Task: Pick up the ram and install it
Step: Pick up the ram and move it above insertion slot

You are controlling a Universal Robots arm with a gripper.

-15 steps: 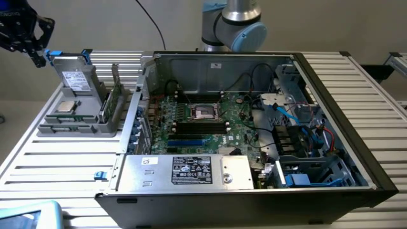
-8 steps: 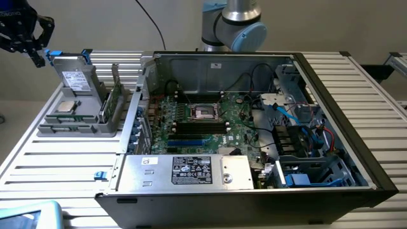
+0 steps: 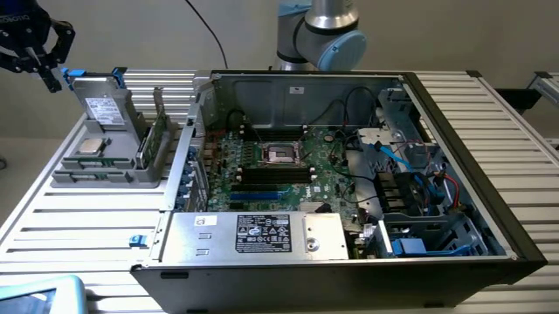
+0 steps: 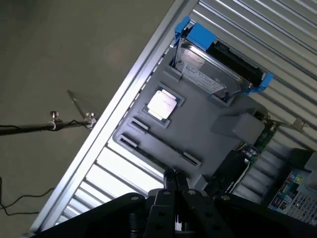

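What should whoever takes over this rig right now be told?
Gripper: jaws shut, empty, hovering by the grey holder at the exterior view's left.
Ram: standing on edge in that holder, untouched.
Motherboard slots: inside the open case.
Done: nothing yet.
Left: both the pick-up and the install.

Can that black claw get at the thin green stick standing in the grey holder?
Probably yes: the black gripper hangs near the grey plastic holder, and nothing covers the slim green ram stick. Its shut jaws must open first.
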